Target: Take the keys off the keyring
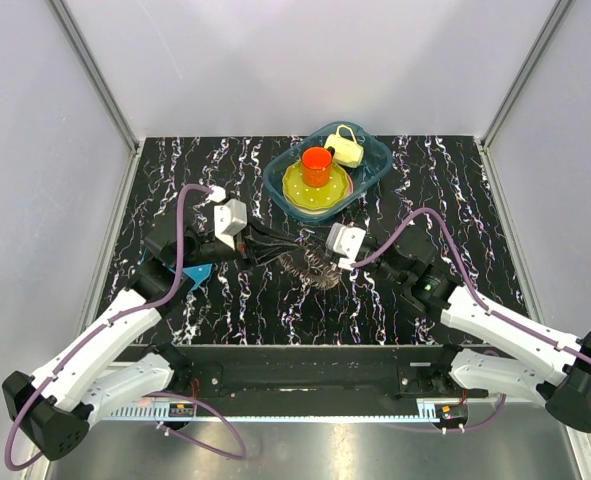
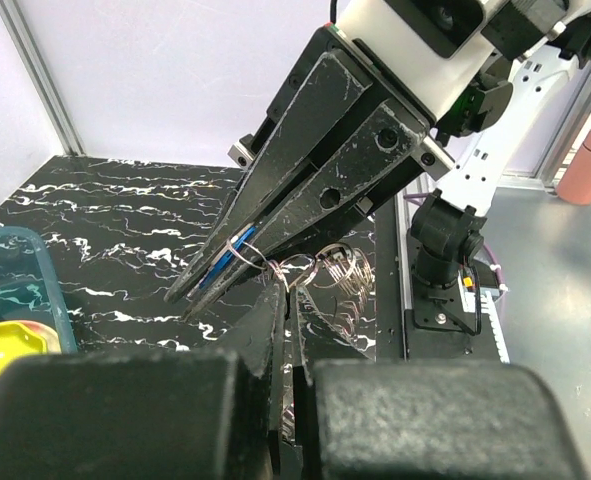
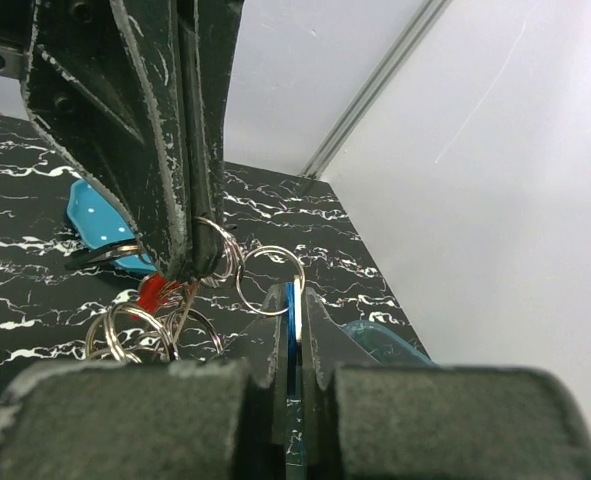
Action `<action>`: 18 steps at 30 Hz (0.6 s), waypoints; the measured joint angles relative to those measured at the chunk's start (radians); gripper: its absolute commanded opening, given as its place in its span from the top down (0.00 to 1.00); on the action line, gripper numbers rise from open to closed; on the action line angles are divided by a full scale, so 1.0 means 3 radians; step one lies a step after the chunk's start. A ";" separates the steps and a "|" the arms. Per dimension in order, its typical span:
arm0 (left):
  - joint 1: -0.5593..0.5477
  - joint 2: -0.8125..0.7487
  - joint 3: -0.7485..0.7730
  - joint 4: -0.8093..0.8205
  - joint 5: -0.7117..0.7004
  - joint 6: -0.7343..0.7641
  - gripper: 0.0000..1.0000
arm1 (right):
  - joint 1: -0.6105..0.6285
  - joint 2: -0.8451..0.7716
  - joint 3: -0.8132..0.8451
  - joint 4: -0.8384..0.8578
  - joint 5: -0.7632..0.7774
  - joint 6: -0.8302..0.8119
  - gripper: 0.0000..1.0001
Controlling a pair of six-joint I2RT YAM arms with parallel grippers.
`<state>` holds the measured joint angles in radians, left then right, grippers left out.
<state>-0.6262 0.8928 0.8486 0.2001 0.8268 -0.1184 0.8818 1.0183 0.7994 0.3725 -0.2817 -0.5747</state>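
Left gripper (image 3: pixel 190 268) pinched shut on a wire loop of the keyring (image 3: pixel 270 280). Right gripper (image 2: pixel 182 303) faced it tip to tip, jaws clamped narrow on a blue-headed key (image 3: pixel 290 320). The keys (image 1: pixel 310 268) bunched between them over the middle of the black marbled table (image 1: pixel 175 180), one red head (image 3: pixel 155 292) showing. Blue tray (image 1: pixel 375 165) with yellow plate (image 1: pixel 300 195) and orange cup (image 1: pixel 317 165) sat just beyond on the far side, and a blue dotted piece (image 1: pixel 197 275) lay left by the left arm.
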 measured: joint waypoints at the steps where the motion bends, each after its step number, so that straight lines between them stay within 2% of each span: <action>1: 0.0000 -0.0011 0.0000 -0.0027 -0.0003 0.0029 1.00 | 0.0000 0.0000 -0.0004 0.0003 -0.0015 -0.0001 1.00; 18: -0.0005 -0.0024 0.0033 -0.0244 0.0014 0.0254 1.00 | -0.0003 -0.0004 -0.0028 0.0009 -0.0108 -0.0102 1.00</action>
<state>-0.6277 0.8856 0.8585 0.1268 0.8310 -0.0422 0.8810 1.0172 0.7910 0.3752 -0.3141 -0.6052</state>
